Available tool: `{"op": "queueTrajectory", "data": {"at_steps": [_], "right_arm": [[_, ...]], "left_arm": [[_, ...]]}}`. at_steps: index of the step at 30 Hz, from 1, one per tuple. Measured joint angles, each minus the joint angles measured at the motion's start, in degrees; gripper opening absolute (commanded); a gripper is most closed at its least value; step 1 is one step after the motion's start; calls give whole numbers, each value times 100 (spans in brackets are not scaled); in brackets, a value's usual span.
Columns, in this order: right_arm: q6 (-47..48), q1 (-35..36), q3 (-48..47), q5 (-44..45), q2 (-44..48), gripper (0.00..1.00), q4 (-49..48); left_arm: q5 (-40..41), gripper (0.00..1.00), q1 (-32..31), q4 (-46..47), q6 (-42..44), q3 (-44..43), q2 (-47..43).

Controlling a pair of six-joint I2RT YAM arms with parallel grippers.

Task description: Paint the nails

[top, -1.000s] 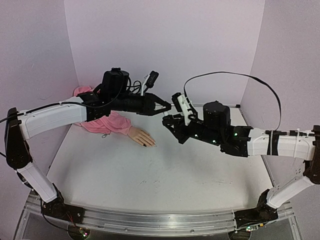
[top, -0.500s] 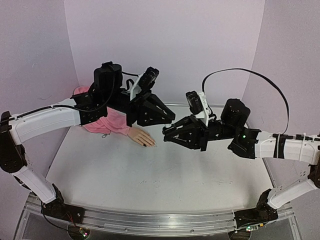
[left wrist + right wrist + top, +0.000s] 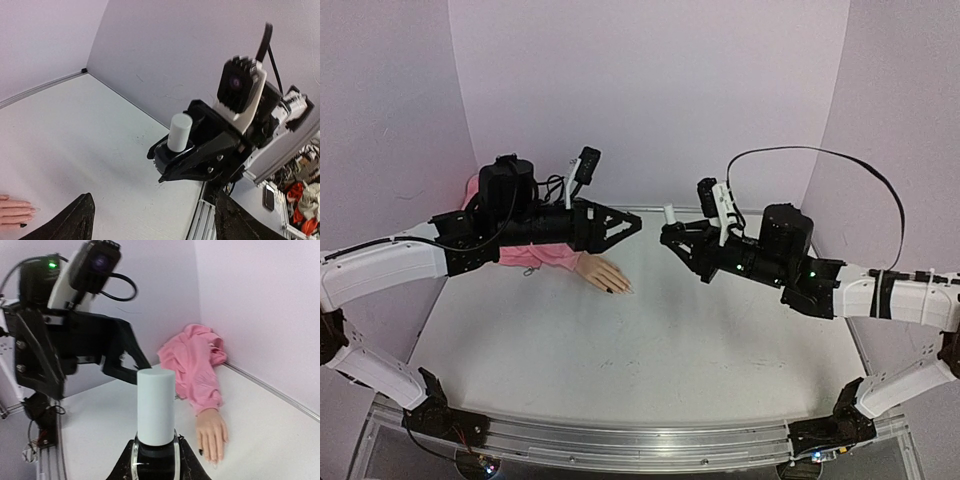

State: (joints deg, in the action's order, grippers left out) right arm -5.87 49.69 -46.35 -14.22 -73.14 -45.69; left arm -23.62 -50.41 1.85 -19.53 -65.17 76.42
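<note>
Pinching a white-capped bottle (image 3: pixel 156 407), right gripper (image 3: pixel 672 238); left gripper (image 3: pixel 632 224) spread wide

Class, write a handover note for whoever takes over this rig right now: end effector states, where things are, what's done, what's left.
Left end effector: open, empty, in the air, facing the bottle.
Right end effector: shut on the polish bottle, white cap on, held off the table.
Mannequin hand lies flat on the table, pink sleeve toward the back-left corner.
Done: one of the nails looks dark; the rest too small to judge.
Left: uncap the bottle, paint the remaining nails.
</note>
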Motion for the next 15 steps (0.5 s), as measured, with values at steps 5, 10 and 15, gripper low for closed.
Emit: {"op": "queueTrajectory", "data": {"at_steps": [5, 10, 15], "right_arm": [[330, 205, -70, 1172, -420, 0, 177], [647, 413, -273, 1884, -855, 0, 291], [839, 474, -372, 2151, -942, 0, 289]], "left_arm": [[660, 83, 2, -33, -739, -24, 31], [879, 79, 7, -46, -1119, -431, 610], [955, 71, 11, -50, -1303, -758, 1108]]}}
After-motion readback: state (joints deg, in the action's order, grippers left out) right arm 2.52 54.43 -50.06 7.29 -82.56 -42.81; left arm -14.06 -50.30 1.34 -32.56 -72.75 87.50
